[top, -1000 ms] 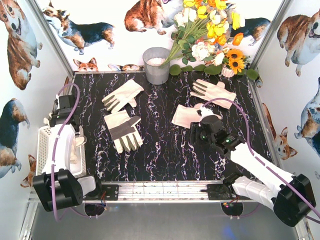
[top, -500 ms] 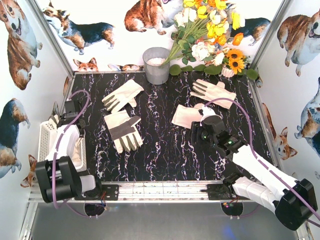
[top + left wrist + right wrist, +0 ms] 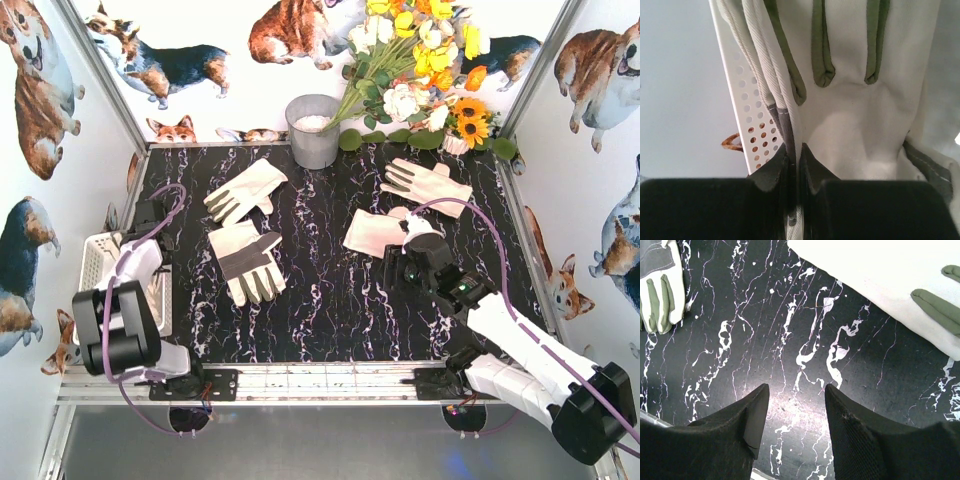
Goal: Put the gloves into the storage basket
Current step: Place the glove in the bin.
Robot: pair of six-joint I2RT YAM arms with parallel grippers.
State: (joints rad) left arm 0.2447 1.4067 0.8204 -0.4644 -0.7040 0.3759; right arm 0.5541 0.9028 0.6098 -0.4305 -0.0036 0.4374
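The white storage basket (image 3: 95,255) stands at the table's left edge. My left gripper (image 3: 150,222) is over it, shut on the folded cuff edge of a cream glove (image 3: 860,115) with olive finger patches. That glove hangs beside the basket's perforated wall (image 3: 747,115), and the pinch shows in the left wrist view (image 3: 794,150). Several more gloves lie on the black marble table: one (image 3: 245,190) at the back left, a grey-patched one (image 3: 248,262), one (image 3: 425,182) at the back right and one (image 3: 375,232). My right gripper (image 3: 395,265) is open and empty, just above bare table (image 3: 796,390), short of that last glove (image 3: 880,275).
A grey metal bucket (image 3: 313,130) stands at the back centre beside a bunch of flowers (image 3: 420,70). Corgi-print walls close in the table on three sides. A metal rail (image 3: 320,380) runs along the near edge. The grey-patched glove shows at the upper left of the right wrist view (image 3: 657,285).
My left arm has lowered and turned a little over the basket, with the glove still pinched. My right gripper has barely moved and stays open.
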